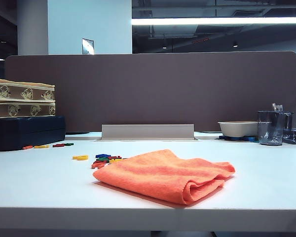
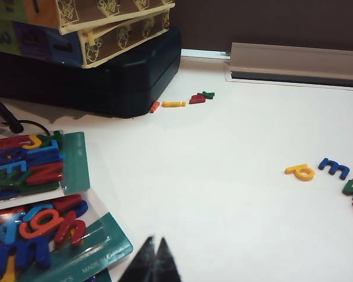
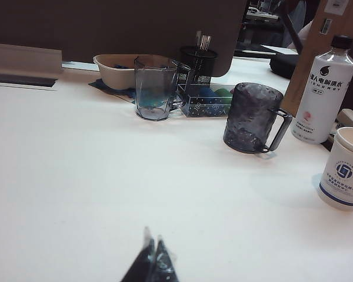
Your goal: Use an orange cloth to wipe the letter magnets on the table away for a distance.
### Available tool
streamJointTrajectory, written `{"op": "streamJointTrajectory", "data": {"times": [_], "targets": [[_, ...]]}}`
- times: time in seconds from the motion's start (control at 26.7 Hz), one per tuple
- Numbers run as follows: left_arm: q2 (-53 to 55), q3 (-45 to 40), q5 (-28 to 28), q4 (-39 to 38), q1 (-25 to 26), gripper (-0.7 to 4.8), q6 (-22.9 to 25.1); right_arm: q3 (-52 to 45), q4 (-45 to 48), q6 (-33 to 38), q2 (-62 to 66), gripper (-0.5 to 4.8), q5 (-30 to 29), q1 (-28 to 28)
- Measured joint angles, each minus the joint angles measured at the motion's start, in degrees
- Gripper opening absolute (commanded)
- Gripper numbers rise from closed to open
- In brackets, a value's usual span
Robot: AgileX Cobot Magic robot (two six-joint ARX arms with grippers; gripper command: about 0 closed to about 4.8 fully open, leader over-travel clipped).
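Orange cloth [image 1: 165, 176] lay folded on table [image 1: 39, 182] near front edge. Letter magnets [image 1: 104, 160] clustered touching cloth's far left side; few more near table's back edge. Left hand [image 2: 151, 263] pressed together, low over table, empty. Right hand [image 3: 152, 262] likewise pressed together, empty.

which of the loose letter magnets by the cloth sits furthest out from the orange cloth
The yellow letter, a "p" in the left wrist view. It lies alone on the table, left of the cluster of letter magnets beside the orange cloth.
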Motion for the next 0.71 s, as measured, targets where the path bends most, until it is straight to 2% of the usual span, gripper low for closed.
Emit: {"op": "streamJointTrajectory", "data": {"times": [0.34,0.6,0.71], "targets": [[0.0,0.0,0.0,0.0,0.0,-0.02,0.0,0.0,0.0,0.0,0.0,-0.01,0.0,0.0],[0.0,1.9,3.0,6.4,0.0,0.00,0.0,0.0,0.0,0.0,0.0,-0.01,0.0,0.0],[0.0,3.6,3.7,6.9,0.0,0.29,0.0,0.0,0.0,0.0,0.0,-0.01,0.0,0.0]]}}
